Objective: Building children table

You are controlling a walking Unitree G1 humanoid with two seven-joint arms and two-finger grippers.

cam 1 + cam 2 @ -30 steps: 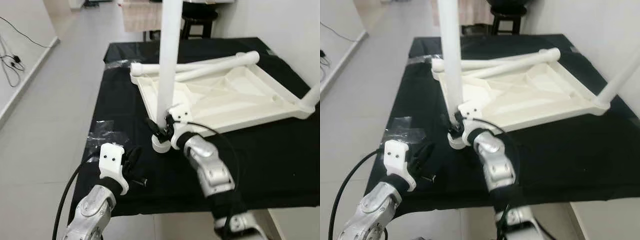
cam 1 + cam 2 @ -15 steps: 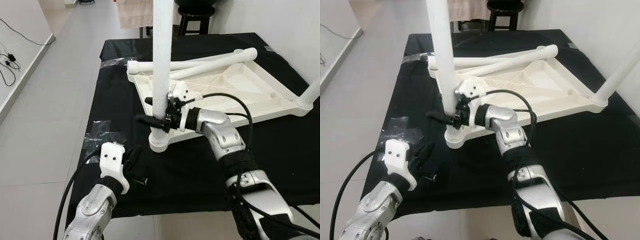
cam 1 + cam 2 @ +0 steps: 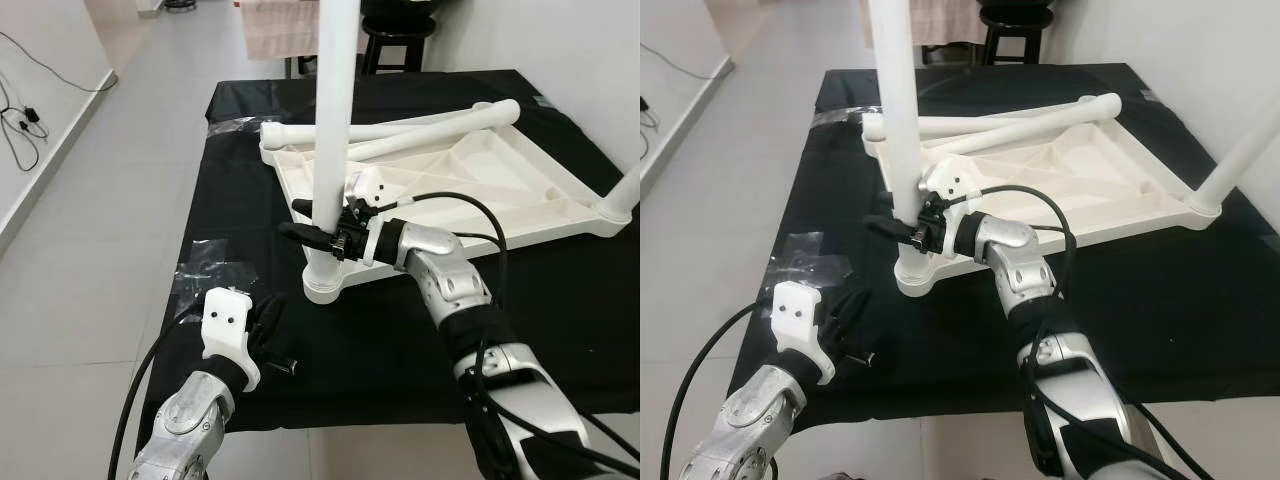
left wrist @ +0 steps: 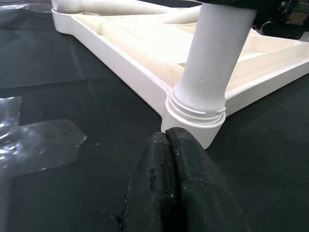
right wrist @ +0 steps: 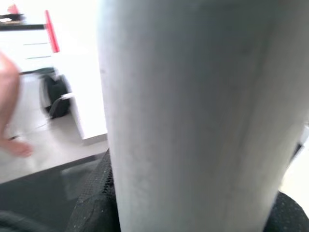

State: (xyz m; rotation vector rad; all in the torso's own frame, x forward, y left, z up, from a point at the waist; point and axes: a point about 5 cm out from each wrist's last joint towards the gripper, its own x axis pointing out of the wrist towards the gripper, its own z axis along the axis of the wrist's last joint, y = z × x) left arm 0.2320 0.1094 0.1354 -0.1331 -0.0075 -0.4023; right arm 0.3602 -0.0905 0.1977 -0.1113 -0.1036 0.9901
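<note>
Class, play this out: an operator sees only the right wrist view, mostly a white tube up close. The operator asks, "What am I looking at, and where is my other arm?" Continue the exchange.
Observer: That tube is the upright leg, standing in a corner socket of the upturned table top.
Operator: Is my gripper on it?
Observer: Yes, the right gripper has its fingers around the leg, low, just above the socket.
Operator: And the left?
Observer: The left gripper rests on the black cloth, fingers shut, short of the socket.
</note>
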